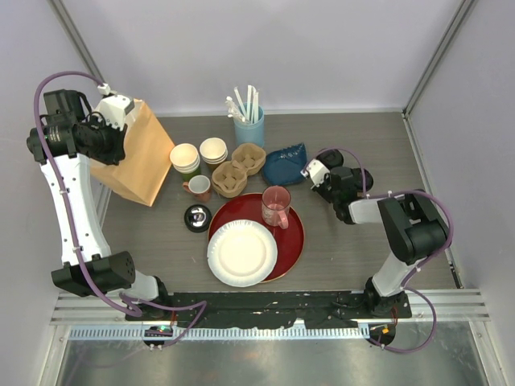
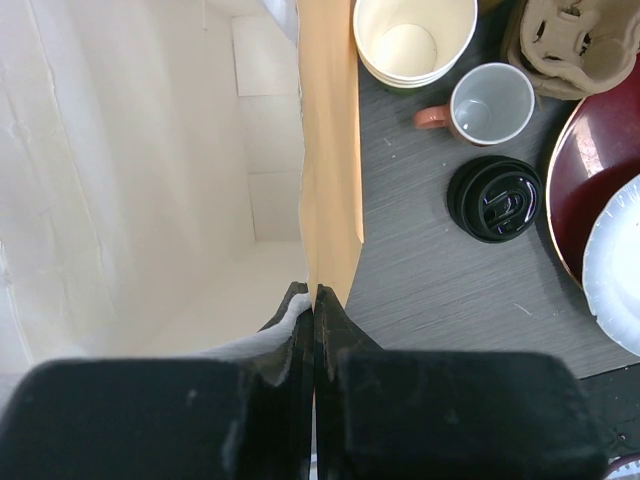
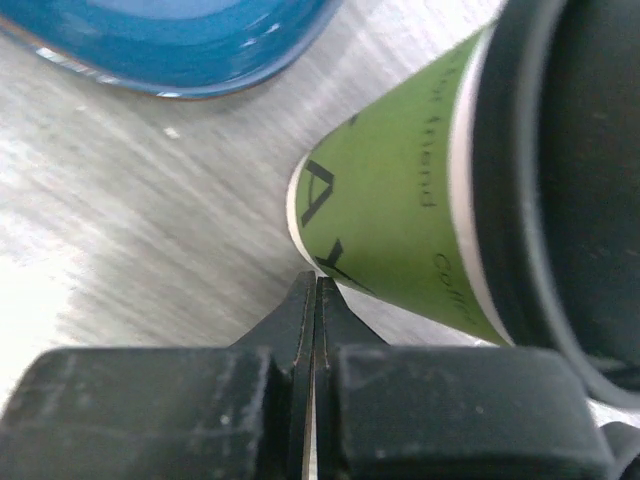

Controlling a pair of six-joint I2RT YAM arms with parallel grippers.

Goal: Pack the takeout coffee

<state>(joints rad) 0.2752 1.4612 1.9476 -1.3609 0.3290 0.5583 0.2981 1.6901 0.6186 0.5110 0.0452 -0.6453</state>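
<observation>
A green-sided takeout coffee cup (image 3: 400, 210) with a black lid fills the right wrist view. My right gripper (image 3: 316, 285) is shut with nothing between its fingers, its tips right at the cup's lower side. In the top view this gripper (image 1: 316, 171) sits beside the blue bowl, and the arm hides the green cup. A stack of loose black lids lies left of the red plate. My left gripper (image 2: 315, 295) is shut on the rim of an upright brown paper bag (image 1: 141, 165) and holds its mouth open, white inside (image 2: 150, 200).
Stacked lidless cups (image 1: 185, 157), a small brown mug (image 1: 199, 187) and a cardboard cup carrier (image 1: 237, 169) stand mid-table. A red plate (image 1: 296, 233) bears a white paper plate (image 1: 241, 253) and a pink mug (image 1: 276, 207). A blue bowl (image 1: 283, 165) and a straw holder (image 1: 249, 125) are behind.
</observation>
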